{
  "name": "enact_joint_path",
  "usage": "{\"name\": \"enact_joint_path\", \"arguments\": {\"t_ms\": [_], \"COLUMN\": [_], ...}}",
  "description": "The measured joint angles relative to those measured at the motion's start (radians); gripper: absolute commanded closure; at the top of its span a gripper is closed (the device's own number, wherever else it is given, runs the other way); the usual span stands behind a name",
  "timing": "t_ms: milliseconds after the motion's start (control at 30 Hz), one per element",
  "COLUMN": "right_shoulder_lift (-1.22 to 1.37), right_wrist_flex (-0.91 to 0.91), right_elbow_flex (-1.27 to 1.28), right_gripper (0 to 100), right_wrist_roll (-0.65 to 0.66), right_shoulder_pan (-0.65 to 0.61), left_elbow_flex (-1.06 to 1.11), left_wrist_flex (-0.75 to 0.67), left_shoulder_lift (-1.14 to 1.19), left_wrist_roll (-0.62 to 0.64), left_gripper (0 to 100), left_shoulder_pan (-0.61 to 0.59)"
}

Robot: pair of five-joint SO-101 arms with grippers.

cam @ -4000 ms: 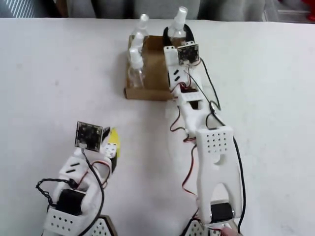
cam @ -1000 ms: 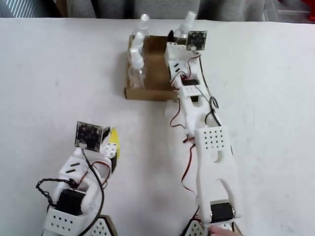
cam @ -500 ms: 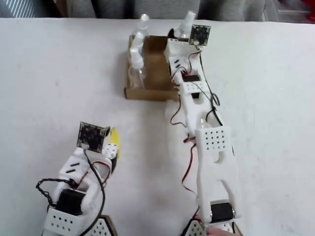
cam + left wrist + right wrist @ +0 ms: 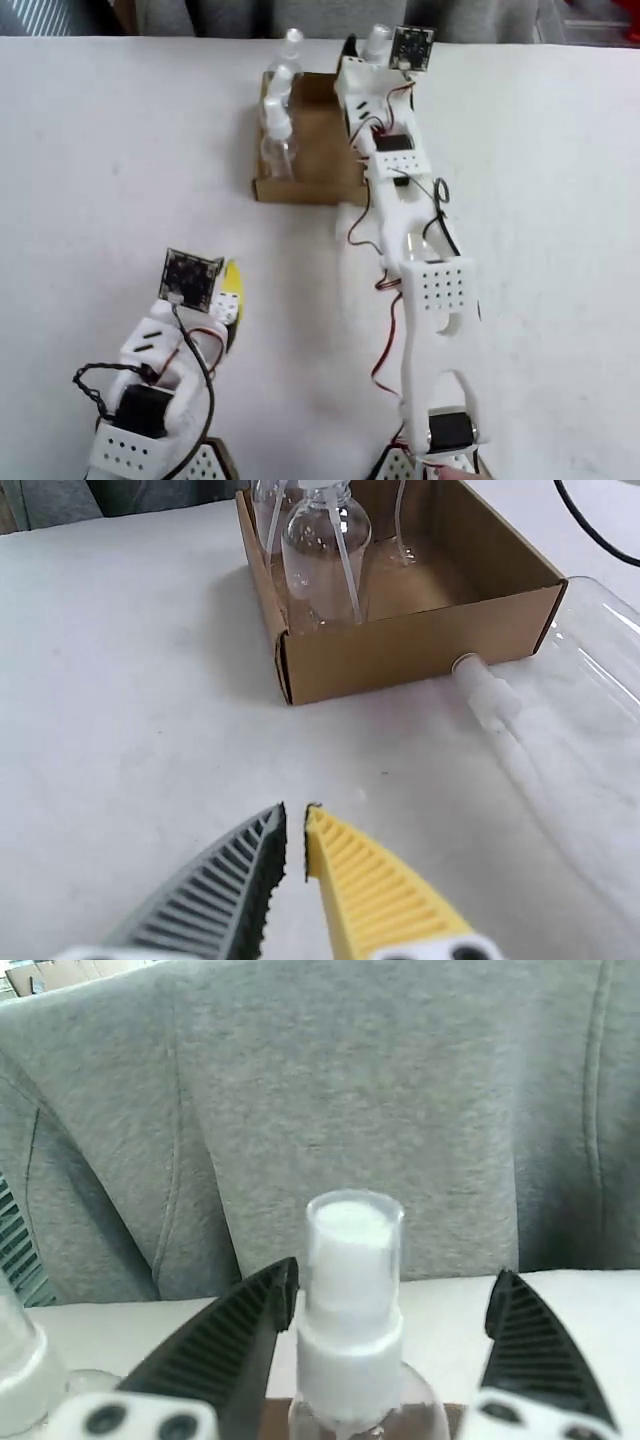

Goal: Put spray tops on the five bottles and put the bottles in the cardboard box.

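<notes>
The cardboard box (image 4: 312, 150) sits at the table's far middle, with several capped clear bottles (image 4: 276, 112) standing along its left wall; they show up close as bottles (image 4: 325, 545) in the box (image 4: 420, 640). At the box's far right corner stands one more bottle, its white spray top (image 4: 351, 1260) between the wide-apart black fingers of my right gripper (image 4: 392, 1275), which is open. From above, that gripper (image 4: 362, 55) is beside the bottle top (image 4: 379, 38). My left gripper (image 4: 296, 815) hovers low over bare table, shut on nothing, at the near left (image 4: 231, 287).
Another clear bottle (image 4: 590, 670) lies on its side by the box's near right corner, a loose white spray top (image 4: 482, 688) beside it, under the stretched right arm (image 4: 425, 280). Grey upholstery lies beyond the far table edge. Open table lies left of the box.
The right arm has stretched farther towards the table's back edge, carrying its gripper past the box's far right corner. The left arm has barely shifted.
</notes>
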Motion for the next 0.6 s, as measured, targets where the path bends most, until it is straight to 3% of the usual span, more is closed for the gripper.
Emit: {"name": "enact_joint_path", "arguments": {"t_ms": [300,600], "right_shoulder_lift": [-0.1,-0.295], "right_wrist_flex": [0.005,0.218], "right_elbow_flex": [0.0,0.0], "right_gripper": [73.0,73.0], "right_wrist_roll": [0.0,0.0], "right_shoulder_pan": [0.008,0.031], "left_elbow_flex": [0.0,0.0], "left_wrist_flex": [0.0,0.0], "left_shoulder_lift": [0.0,0.0], "left_wrist_roll": [-0.005,-0.006], "left_gripper": [94,94], "left_shoulder_pan": [0.0,0.0]}}
